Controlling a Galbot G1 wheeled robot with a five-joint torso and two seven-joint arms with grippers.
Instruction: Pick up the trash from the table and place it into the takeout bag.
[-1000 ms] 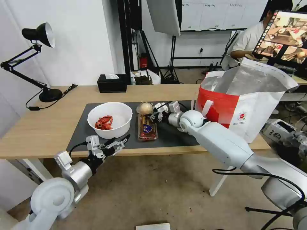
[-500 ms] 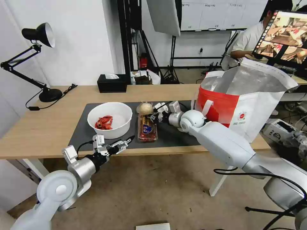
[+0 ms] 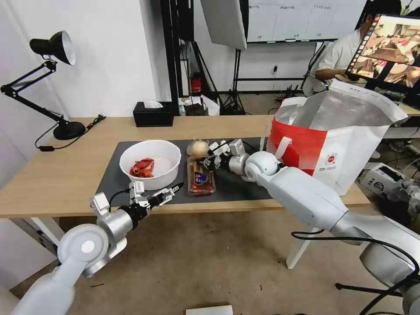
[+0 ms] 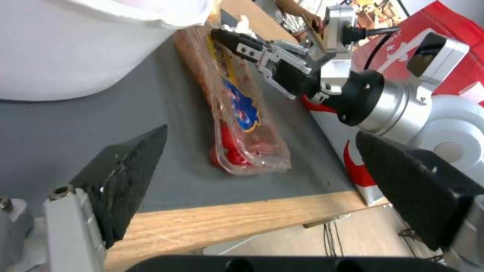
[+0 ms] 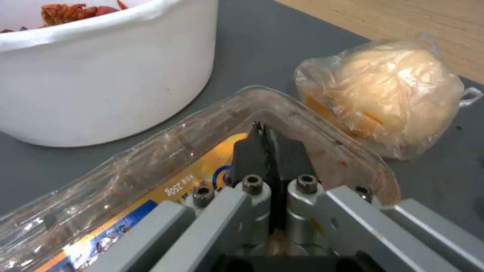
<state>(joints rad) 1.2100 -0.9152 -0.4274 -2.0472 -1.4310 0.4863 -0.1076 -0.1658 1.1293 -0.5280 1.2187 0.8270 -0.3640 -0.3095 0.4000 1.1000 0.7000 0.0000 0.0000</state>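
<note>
— From up top, the right tool (image 3: 209, 158) sits at the far end of the clear plastic tray (image 3: 201, 176), with the wrapped beige ball (image 3: 197, 148) just beyond it and the white bowl of red scraps (image 3: 150, 163) off to its side. The takeout bag (image 3: 337, 140) stands open behind that arm, at the end of the bench (image 3: 52, 179). The left tool (image 3: 168, 194) hangs off the bench's near edge, below the bowl.

— Is the left one doing anything?

— Yes, it's moving down toward the tray. From its own camera, its black fingers (image 4: 123, 177) stand wide apart with nothing between them, the tray (image 4: 237, 109) lying ahead on the grey mat (image 4: 65, 136). You can see the right tool (image 4: 227, 37) at the tray's far end from there.

— And the right one's grip?

— Its camera shows the pads (image 5: 270, 151) pressed together over the tray's top, inside the rim (image 5: 282, 109). I'd guess they pinch the thin top, but I can't swear the plastic is between them. It should lift slowly and level; that flimsy tray may flex or slip, and the ball (image 5: 388, 90) sits close enough to get nudged.
</note>
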